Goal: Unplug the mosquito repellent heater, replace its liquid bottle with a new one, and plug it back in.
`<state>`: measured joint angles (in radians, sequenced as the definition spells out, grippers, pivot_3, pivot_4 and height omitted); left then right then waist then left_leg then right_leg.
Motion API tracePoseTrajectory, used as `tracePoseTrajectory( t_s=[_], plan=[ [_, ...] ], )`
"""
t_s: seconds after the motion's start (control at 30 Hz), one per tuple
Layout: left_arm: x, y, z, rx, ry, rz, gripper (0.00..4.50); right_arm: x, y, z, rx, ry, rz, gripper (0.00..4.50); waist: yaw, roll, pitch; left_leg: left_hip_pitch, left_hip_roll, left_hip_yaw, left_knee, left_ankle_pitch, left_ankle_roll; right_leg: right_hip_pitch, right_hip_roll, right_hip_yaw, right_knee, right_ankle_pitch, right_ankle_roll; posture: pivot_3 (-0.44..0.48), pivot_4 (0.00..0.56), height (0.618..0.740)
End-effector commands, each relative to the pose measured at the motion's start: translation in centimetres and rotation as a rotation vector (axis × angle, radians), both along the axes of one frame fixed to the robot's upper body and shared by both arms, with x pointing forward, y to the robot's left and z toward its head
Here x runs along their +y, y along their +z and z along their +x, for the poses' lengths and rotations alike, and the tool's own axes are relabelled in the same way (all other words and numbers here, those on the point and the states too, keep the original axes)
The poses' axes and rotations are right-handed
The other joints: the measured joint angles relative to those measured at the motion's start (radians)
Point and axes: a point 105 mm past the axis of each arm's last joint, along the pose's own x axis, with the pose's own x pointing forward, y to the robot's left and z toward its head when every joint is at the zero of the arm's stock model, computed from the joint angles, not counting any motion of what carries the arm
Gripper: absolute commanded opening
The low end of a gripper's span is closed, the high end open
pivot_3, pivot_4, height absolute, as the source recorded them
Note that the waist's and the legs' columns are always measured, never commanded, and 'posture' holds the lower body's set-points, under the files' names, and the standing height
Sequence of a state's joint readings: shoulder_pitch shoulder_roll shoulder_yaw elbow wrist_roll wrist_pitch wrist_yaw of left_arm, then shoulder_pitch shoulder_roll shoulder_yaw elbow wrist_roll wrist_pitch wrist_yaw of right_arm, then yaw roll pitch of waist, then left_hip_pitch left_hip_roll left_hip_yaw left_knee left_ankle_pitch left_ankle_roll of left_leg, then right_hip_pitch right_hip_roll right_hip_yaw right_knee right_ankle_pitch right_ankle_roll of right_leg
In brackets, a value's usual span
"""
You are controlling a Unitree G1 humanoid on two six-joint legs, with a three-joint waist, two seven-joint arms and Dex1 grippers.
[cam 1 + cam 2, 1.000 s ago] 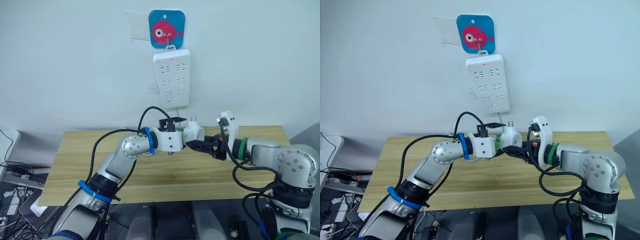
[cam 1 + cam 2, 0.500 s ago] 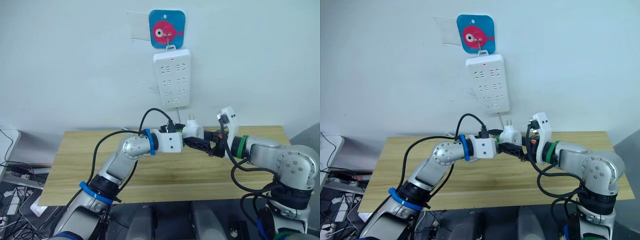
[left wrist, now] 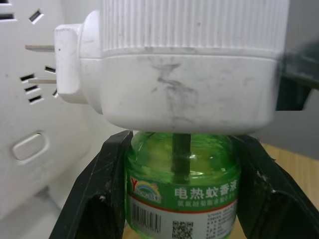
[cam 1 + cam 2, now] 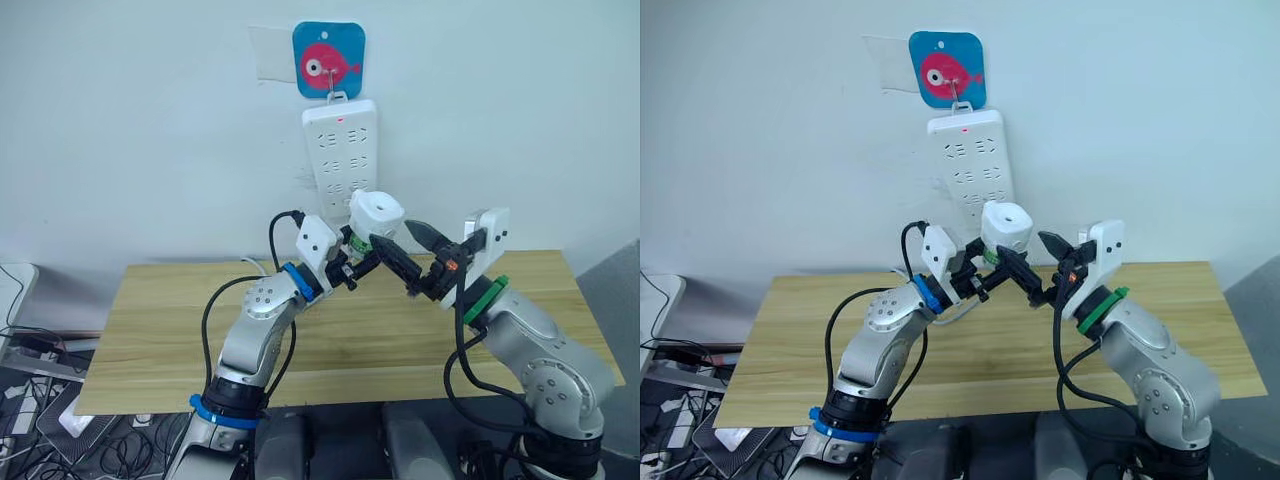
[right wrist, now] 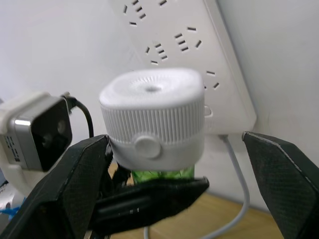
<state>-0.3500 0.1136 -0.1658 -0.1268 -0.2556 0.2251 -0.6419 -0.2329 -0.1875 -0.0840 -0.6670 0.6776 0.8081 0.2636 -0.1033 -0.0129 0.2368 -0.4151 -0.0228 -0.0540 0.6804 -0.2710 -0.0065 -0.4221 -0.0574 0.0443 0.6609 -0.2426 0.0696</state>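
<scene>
My left gripper (image 3: 182,199) is clamped on the green liquid bottle (image 3: 182,204), one black finger down each side of it. The mosquito repellent heater (image 4: 376,214) sits on top of the bottle, dome up, held in the air above the far edge of the bench (image 4: 150,330) and in front of the lower part of the power strip (image 4: 338,150) on the wall.

Key relation, from the left wrist view: the heater's two prongs (image 3: 40,63) lie flat and point at the strip's face, with a gap between their tips and the sockets. Not plugged in yet. I cannot tell whether they line up with a socket pair.

My right gripper (image 4: 412,256) has its fingers spread wide and holds nothing. It sits just beside the heater on the robot's right, one finger low by the bottle, the other out to the side.

Judgement: the left arm is the carrier. The next move is to close my right gripper on the heater.
</scene>
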Motion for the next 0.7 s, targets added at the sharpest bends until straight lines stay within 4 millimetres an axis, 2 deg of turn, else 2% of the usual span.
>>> tracePoseTrajectory(
  t_s=[0.03,0.2,0.47,0.57,0.63,0.7],
  plan=[
    [-0.8,1.8,-1.3,-0.054,-0.052,-0.038,2.32,-0.1,1.2,0.9,-0.070,-0.028,0.026,4.50,-0.004,0.000,0.000,0.000,0.000,0.000,0.000,0.000,0.000,0.000,0.000,0.000,0.000,0.000,0.000,-0.218,0.196,0.740],
    [-1.2,2.0,-1.6,-0.053,-0.069,-0.031,2.32,0.2,1.0,0.2,-0.072,0.007,0.018,4.50,-0.006,0.000,0.000,0.000,0.000,0.000,0.000,0.000,0.000,0.000,0.000,0.000,-0.001,0.000,0.000,-0.210,0.200,0.740],
    [-1.3,2.0,-1.9,-0.048,-0.077,-0.023,2.32,0.2,0.2,0.5,-0.038,0.045,0.013,4.50,-0.008,0.000,0.000,0.000,0.000,0.000,0.000,0.000,0.000,0.000,0.000,0.001,0.000,0.000,0.000,-0.196,0.208,0.740],
    [-1.5,2.1,-2.1,-0.050,-0.090,-0.018,2.32,0.2,0.2,0.1,-0.038,0.051,0.016,3.97,-0.008,0.000,0.000,0.000,0.000,0.000,0.000,0.000,0.000,0.000,0.000,0.001,0.000,0.000,0.000,-0.192,0.211,0.740],
    [-1.6,2.1,-2.2,-0.051,-0.093,-0.013,2.32,0.2,0.3,0.0,-0.038,0.053,0.017,3.28,-0.008,0.000,0.000,0.000,0.000,0.000,0.000,0.000,0.000,0.000,0.000,0.001,0.000,0.000,0.000,-0.192,0.211,0.740],
    [-1.6,2.1,-2.3,-0.051,-0.095,-0.011,2.32,0.2,0.3,-0.1,-0.036,0.055,0.017,3.09,-0.008,0.000,0.000,0.000,0.000,0.000,0.000,0.000,0.000,0.000,0.000,0.001,0.000,0.000,0.000,-0.192,0.214,0.740]
  ],
)
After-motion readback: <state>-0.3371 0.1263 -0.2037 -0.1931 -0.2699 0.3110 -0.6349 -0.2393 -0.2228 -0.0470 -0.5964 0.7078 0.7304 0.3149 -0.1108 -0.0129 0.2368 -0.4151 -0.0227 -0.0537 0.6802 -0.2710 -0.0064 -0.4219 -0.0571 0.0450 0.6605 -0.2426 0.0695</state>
